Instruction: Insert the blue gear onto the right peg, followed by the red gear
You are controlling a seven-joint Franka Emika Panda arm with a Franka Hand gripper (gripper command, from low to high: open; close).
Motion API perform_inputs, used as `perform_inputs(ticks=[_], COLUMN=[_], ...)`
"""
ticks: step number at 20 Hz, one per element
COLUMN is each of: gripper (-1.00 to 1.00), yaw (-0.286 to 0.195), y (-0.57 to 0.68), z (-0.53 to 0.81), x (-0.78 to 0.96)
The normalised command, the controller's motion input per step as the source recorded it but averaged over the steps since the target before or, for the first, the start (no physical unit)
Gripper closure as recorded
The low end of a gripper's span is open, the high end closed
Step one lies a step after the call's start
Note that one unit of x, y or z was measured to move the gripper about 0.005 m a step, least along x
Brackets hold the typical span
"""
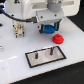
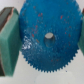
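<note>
Gripper (image 1: 47, 28) pads clamp the blue gear (image 2: 47, 37), held above the table behind the grey plate (image 1: 31, 58), whose right peg (image 1: 51, 50) is bare, while the red gear (image 1: 58, 38) waits beyond the plate, so neither gear is placed.

— What carries it all?
— A white table (image 1: 12, 60), glossy and pale.
— And directly on it?
— A black-edged grey plate (image 1: 45, 56) near the front, with two thin pins standing on it. Just behind it, toward the exterior view's right, the red gear (image 1: 58, 38) lies flat. The blue gear (image 1: 48, 28) does not touch the surface.
</note>
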Motion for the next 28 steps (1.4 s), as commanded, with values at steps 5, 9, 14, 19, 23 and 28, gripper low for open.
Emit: perform_inputs(ticks=[5,9,14,19,23,28], gripper=[1.00,1.00,1.00,1.00,1.00,1.00], yaw=[0.000,0.000,0.000,0.000,0.000,0.000], y=[-0.07,-0.12,-0.10,-0.12,-0.08,-0.08], z=[0.45,0.43,0.37,0.23,0.05,0.05], x=[0.61,0.76,0.81,0.81,0.77,0.66])
